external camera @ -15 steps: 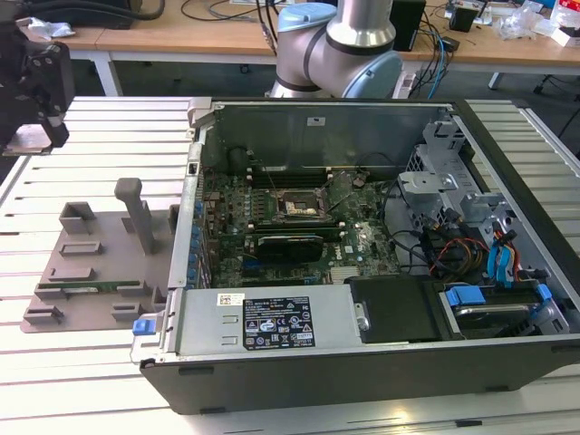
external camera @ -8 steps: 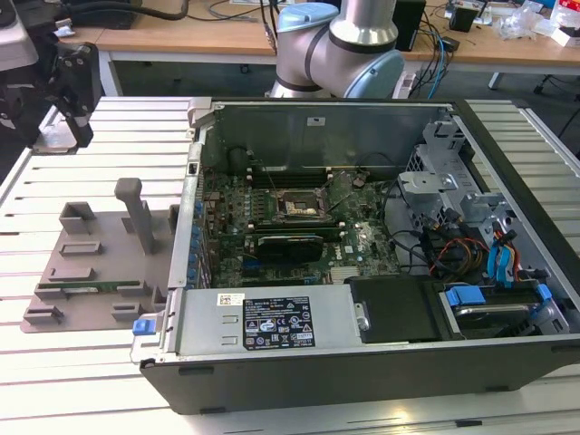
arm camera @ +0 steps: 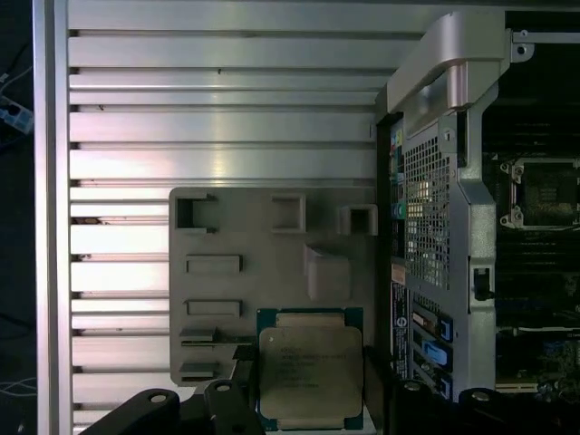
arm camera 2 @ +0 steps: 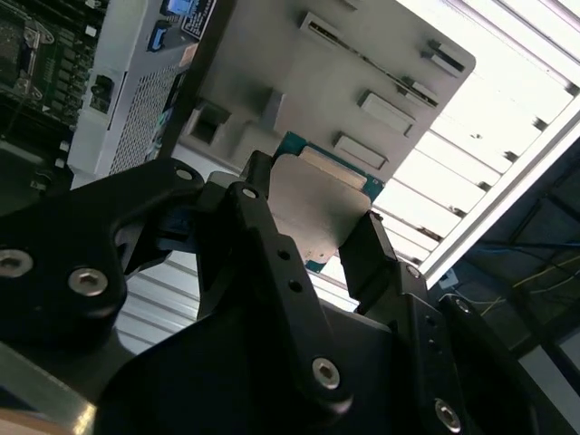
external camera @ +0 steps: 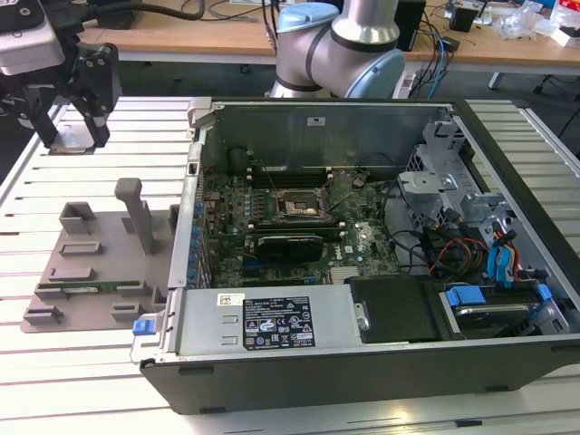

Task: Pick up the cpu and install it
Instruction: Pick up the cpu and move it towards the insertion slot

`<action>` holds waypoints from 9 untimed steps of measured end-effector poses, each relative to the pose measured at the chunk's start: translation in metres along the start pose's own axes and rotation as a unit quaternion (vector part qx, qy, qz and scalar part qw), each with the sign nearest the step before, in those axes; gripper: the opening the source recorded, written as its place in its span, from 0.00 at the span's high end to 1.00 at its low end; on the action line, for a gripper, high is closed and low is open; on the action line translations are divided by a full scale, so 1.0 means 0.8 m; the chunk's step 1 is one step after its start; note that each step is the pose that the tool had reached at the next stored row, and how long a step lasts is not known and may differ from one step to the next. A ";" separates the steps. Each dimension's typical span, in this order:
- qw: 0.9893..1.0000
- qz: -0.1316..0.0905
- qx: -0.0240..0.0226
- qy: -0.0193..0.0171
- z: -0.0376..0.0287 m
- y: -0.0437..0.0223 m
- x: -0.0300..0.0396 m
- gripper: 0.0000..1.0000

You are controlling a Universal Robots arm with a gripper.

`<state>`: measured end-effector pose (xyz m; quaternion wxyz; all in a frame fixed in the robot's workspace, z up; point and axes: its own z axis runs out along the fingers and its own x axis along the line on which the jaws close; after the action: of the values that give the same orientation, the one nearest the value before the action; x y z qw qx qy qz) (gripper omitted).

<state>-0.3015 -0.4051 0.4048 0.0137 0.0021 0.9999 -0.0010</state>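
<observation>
Holding a cpu [arm camera: 311,376]: light, stiff, thin (judged fragile underneath), best taken by opposite edges. The gripper [arm camera 2: 315,222] clamps two such edges, cpu aloft, apart from the tray [arm camera: 240,237].

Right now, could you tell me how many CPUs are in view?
1. The cpu is held in the gripper, raised near the grey tray. The motherboard socket looks empty; others could be hidden.

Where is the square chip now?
The chip is gripped in the end effector at the exterior view's left, above the table near the grey tray.
</observation>
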 end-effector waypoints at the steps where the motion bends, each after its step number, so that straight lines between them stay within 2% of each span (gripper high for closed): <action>1: 1.000 0.000 0.000 0.000 0.0002 0.0000 -0.0033 0.45; 9: 1.000 0.000 0.000 0.000 0.0007 0.0001 -0.0216 0.45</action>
<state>-0.2842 -0.4051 0.4047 0.0137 0.0021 0.9999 -0.0010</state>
